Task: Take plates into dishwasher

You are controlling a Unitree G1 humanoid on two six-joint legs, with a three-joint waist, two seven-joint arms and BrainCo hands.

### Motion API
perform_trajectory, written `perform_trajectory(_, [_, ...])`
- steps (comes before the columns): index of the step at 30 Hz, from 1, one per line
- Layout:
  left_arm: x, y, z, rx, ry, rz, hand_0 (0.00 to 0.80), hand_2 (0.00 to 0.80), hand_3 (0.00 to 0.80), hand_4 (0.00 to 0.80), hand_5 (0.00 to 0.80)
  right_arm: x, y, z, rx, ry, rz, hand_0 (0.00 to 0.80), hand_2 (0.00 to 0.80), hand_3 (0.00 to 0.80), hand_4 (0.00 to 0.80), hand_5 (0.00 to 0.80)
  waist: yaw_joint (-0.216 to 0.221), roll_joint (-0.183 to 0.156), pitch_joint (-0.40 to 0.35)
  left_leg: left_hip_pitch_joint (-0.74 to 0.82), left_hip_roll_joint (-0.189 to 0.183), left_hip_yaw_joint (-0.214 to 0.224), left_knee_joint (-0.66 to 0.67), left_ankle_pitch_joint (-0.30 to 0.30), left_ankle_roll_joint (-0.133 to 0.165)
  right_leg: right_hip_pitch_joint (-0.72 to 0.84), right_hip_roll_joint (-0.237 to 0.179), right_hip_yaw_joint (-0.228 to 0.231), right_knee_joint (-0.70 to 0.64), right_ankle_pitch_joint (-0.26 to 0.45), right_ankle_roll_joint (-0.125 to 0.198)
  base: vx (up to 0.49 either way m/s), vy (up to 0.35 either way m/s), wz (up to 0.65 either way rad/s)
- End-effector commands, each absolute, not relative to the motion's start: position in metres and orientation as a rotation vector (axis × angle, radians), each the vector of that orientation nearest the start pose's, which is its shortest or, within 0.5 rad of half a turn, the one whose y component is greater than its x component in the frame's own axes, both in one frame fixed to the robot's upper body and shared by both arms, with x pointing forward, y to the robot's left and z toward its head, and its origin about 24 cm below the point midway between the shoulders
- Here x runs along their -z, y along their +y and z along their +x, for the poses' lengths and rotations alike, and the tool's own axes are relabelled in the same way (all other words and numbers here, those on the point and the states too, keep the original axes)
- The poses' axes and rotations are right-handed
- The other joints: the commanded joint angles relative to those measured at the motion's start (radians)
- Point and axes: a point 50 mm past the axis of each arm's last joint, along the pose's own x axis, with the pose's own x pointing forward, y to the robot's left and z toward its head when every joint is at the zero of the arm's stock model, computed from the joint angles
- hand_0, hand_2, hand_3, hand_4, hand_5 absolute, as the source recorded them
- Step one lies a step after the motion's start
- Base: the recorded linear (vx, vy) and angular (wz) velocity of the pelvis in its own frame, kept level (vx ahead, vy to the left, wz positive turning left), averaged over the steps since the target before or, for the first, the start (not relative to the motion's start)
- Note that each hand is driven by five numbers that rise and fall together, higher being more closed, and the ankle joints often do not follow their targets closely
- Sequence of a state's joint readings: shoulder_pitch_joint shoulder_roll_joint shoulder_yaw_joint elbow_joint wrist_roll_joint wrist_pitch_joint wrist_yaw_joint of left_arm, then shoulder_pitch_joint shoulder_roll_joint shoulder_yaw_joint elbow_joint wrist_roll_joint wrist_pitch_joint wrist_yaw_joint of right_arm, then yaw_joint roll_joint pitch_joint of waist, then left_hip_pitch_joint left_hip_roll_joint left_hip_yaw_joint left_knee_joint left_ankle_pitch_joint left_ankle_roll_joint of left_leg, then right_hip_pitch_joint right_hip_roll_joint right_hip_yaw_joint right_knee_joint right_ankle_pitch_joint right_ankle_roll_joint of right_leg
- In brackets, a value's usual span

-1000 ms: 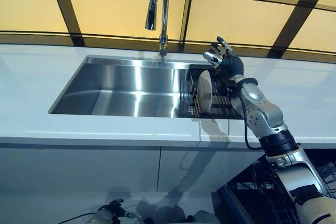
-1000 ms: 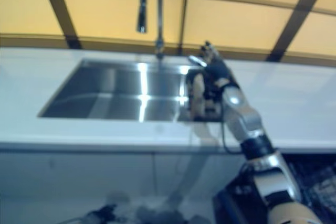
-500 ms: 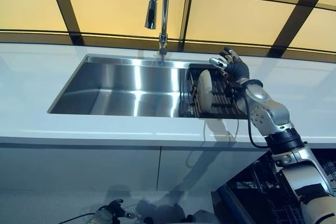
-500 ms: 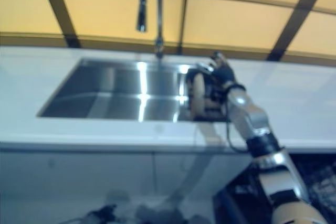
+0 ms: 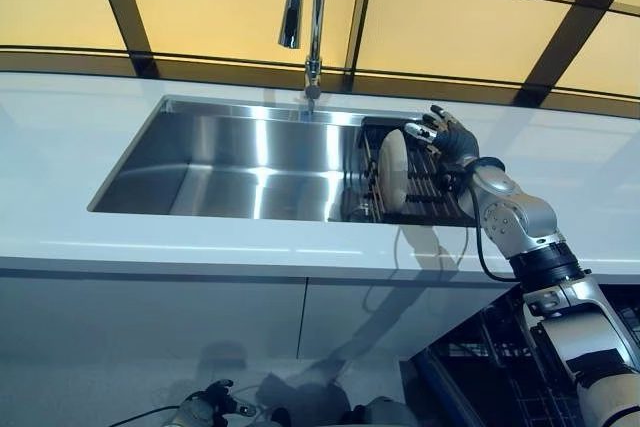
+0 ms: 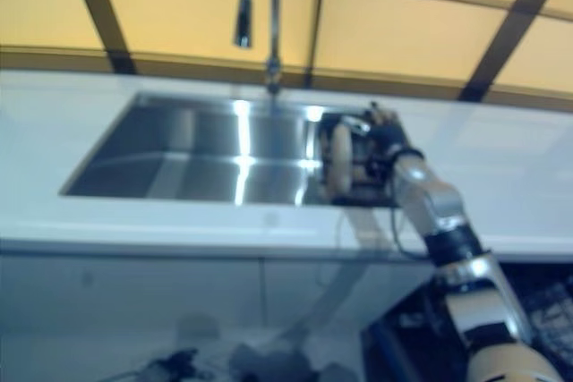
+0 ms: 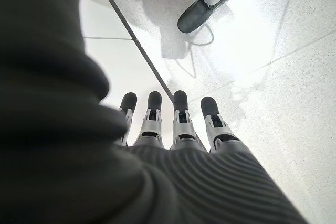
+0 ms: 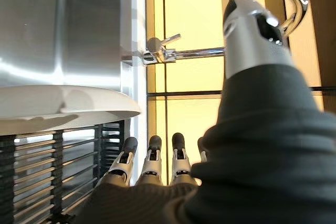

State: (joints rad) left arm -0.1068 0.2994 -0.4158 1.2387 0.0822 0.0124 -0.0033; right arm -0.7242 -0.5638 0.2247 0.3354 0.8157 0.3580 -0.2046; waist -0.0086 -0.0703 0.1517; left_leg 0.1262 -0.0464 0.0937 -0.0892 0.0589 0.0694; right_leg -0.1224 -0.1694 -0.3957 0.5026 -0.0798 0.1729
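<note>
I read the dishwasher basket (image 5: 480,367) as cut off below the sink (image 5: 230,162). One plate (image 5: 390,171) stands on edge in the dark rack (image 5: 425,197) at the sink's right end. My right hand (image 5: 447,135) hovers just beside its rim, fingers straight and spread, holding nothing. My left hand (image 7: 173,129) hangs by the floor, fingers straight.
</note>
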Motion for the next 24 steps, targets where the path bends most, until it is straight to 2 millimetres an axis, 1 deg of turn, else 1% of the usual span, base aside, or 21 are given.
perform_trajectory(1, [0.145, 0.235, 0.145, 0.224, 1.115, 0.623, 0.0, 0.0, 0.0, 0.0, 0.0, -0.211, -0.194, 0.377, -0.063, -0.049, 0.136, 0.0, 0.0, 0.0, 0.0, 0.0, 0.033, -0.013, -0.024, 0.055, -0.104, -0.007, 0.002, -0.099, -0.024, -0.083, 0.01, -0.032, -0.091, 0.361, 0.011, 0.0, 0.0, 0.0])
perform_trajectory(9, [0.145, 0.235, 0.146, 0.222, 1.112, 0.626, 0.0, 0.0, 0.0, 0.0, 0.0, -0.196, -0.195, 0.378, -0.088, 0.024, 0.1, 0.0, 0.0, 0.0, 0.0, 0.0, 0.035, -0.017, -0.019, 0.054, -0.102, -0.007, 0.002, -0.099, -0.024, -0.087, 0.008, -0.033, -0.088, 0.364, 0.013, 0.0, 0.0, 0.0])
perform_trajectory(18, [0.144, 0.236, 0.147, 0.218, 1.111, 0.628, 0.0, 0.0, 0.0, 0.0, 0.0, -0.182, -0.202, 0.377, -0.095, 0.087, 0.089, 0.0, 0.0, 0.0, 0.0, 0.0, 0.034, -0.019, -0.019, 0.055, -0.102, -0.007, 0.002, -0.102, -0.023, -0.091, 0.007, -0.031, -0.085, 0.365, 0.015, -0.003, 0.004, 0.03])
perform_trajectory(24, [0.144, 0.236, 0.147, 0.217, 1.111, 0.628, 0.0, 0.0, 0.0, 0.0, 0.0, -0.178, -0.207, 0.377, -0.093, 0.11, 0.096, 0.0, 0.0, 0.0, 0.0, 0.0, 0.034, -0.021, -0.018, 0.056, -0.101, -0.005, 0.002, -0.101, -0.024, -0.088, 0.007, -0.03, -0.086, 0.365, 0.016, -0.001, 0.002, 0.02])
